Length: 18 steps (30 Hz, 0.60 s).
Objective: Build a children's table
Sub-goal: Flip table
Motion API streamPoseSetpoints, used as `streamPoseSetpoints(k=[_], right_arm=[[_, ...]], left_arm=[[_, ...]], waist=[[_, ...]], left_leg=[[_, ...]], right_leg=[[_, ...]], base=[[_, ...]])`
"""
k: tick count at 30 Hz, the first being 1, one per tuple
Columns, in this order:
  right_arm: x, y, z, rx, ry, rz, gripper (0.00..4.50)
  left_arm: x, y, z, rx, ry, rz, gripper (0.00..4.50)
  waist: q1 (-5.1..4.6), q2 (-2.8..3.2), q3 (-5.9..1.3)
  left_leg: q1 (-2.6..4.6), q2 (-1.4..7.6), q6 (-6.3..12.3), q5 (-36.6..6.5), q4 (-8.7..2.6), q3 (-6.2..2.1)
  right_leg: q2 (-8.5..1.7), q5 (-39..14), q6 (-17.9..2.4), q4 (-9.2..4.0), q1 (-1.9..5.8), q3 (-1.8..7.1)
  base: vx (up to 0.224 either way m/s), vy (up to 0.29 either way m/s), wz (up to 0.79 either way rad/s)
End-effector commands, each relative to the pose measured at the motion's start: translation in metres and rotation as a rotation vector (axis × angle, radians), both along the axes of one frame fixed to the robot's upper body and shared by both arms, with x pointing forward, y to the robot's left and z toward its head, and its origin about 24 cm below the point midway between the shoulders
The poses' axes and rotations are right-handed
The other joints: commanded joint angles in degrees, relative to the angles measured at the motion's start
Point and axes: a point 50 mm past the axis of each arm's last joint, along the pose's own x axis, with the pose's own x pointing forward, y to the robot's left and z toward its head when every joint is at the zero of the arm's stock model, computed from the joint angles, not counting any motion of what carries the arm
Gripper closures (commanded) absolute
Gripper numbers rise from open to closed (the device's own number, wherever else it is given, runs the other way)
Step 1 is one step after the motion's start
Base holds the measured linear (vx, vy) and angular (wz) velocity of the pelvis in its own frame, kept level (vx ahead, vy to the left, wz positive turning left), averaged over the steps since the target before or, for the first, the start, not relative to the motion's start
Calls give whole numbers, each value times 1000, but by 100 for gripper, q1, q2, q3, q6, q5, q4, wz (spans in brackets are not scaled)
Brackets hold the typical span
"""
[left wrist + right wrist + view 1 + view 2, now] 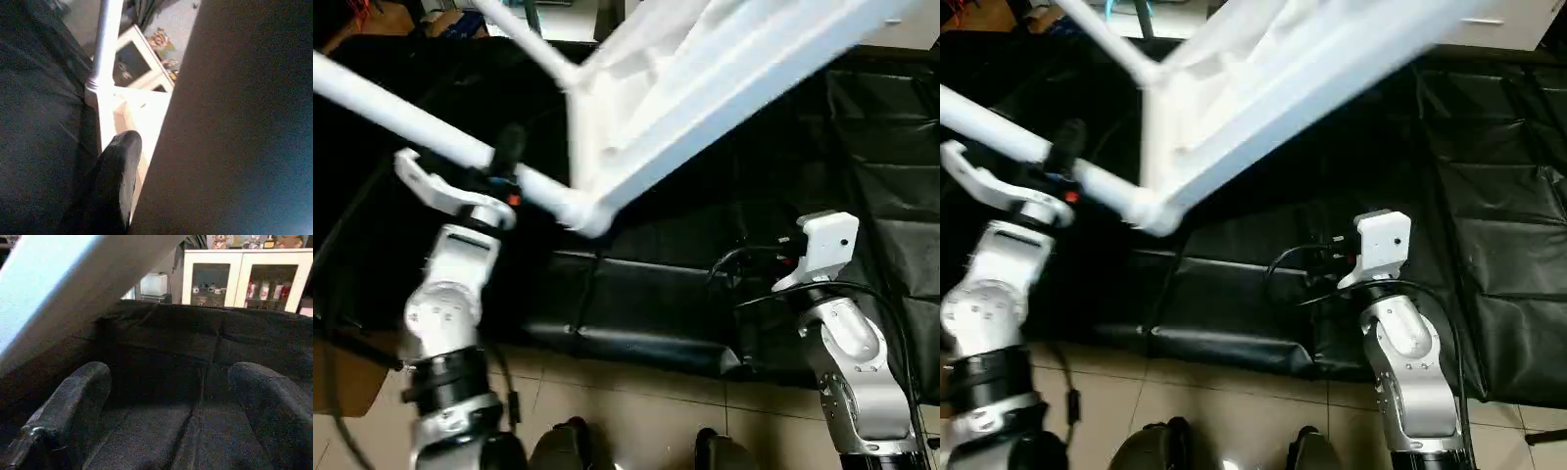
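Observation:
The white table top (705, 78) hangs tilted in the air across the upper part of the head views, with its ribbed underside facing me. One white leg (401, 113) runs from its low corner socket (587, 211) out to the left. My left gripper (506, 162) is shut on this leg near the socket, and one black finger (117, 171) lies across the leg. A second leg (524, 39) rises from another corner at the back. My right gripper (166, 396) is open over the black cloth, below the top and holding nothing.
Black cloth (646, 304) covers the low surface in front of me, and its front edge meets the tiled floor (636, 411). A white cabinet with glass doors (244, 274) stands behind. My right forearm (852, 362) rises at the right.

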Motion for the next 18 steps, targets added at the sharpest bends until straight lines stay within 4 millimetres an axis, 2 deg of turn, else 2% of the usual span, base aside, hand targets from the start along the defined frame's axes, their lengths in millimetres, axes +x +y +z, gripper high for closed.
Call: streamPoseSetpoints(k=[1,5,7,10,12,13,15,18], right_arm=[[-2,2,15,13,-74,12,10],[-3,14,40,129,-190,94,0],[-5,19,50,186,-232,137,0],[-8,30,64,248,-288,222,0],[-6,32,70,272,-299,218,0],[-4,31,72,285,-301,199,0],[0,28,73,316,-298,152,0],[8,20,75,429,-265,49,0]], left_arm=[[3,-19,1,-49,-9,-91,228],[5,-30,-1,-31,3,-110,232],[7,-34,-2,-23,9,-117,232],[8,-42,-2,-17,13,-124,232],[8,-43,-2,-20,13,-127,232],[8,-43,-2,-21,13,-127,232],[7,-43,-1,-25,10,-130,232],[6,-41,-2,-19,12,-117,232]], waist=[[-41,-83,-527],[-60,-79,-527],[-62,-75,-521],[-68,-72,-533],[-78,-63,-530],[-87,-85,-540],[-95,-80,-532],[-119,-85,-524]], left_leg=[[219,-54,475,-1152,-302,10],[224,-39,566,-1204,-307,3],[239,-39,564,-1201,-307,4],[223,-33,529,-1174,-314,-7],[213,-37,509,-1176,-318,-8],[216,-42,480,-1167,-315,-5],[215,-46,452,-1175,-316,0],[215,-56,402,-1297,-326,3]], right_leg=[[102,-716,-986,-295,296,-31],[93,-779,-912,-307,288,-39],[102,-837,-855,-311,273,-36],[98,-800,-856,-302,285,-41],[98,-784,-882,-301,283,-46],[102,-765,-917,-293,289,-45],[97,-825,-932,-293,274,-40],[97,-1064,-862,-313,257,-37]], base=[[0,0,0],[0,0,0],[0,0,0],[0,0,0],[0,0,0],[0,0,0],[0,0,0],[0,0,0]])
